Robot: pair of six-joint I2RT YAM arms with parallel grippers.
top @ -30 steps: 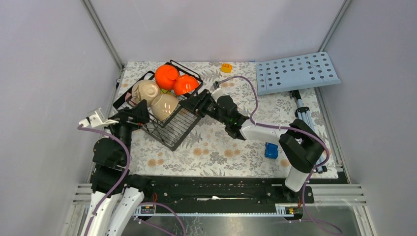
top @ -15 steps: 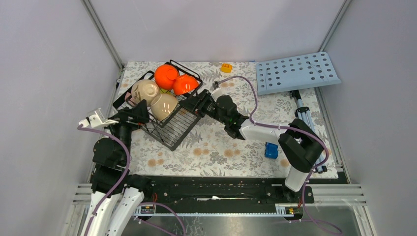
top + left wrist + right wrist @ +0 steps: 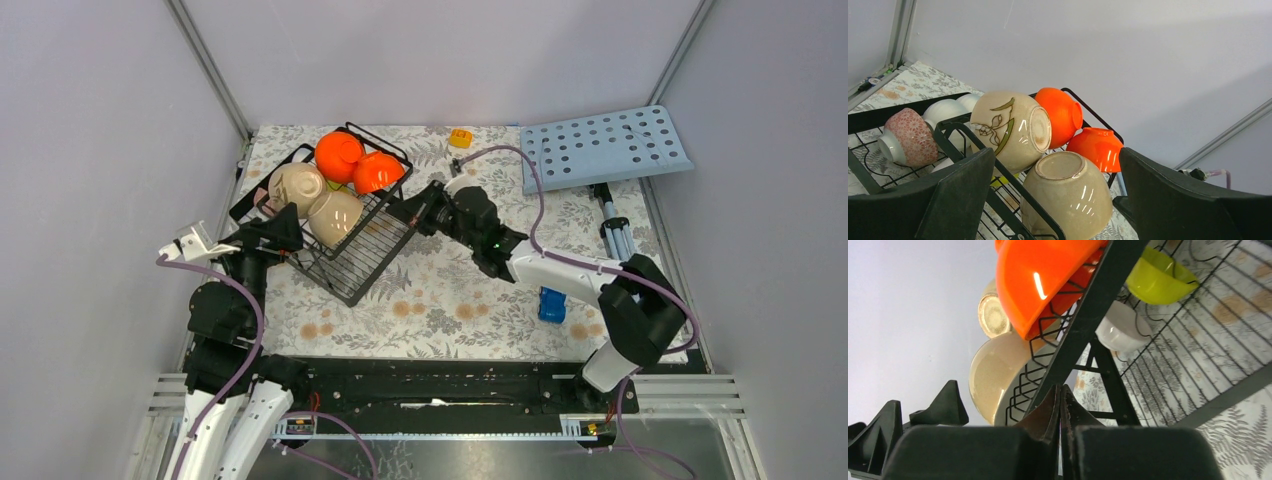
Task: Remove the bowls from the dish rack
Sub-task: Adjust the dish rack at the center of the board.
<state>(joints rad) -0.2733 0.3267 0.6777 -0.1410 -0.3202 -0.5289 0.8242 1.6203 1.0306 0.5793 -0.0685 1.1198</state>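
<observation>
The dish rack (image 3: 360, 252) rests on a floral tablecloth (image 3: 440, 300) between grey walls (image 3: 450, 60).

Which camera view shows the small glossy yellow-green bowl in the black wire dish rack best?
The right wrist view: the yellow-green bowl shows nearly whole through the dish rack wires. The top external view shows only a sliver by the orange bowls; the left wrist view, a small yellow patch.
</observation>
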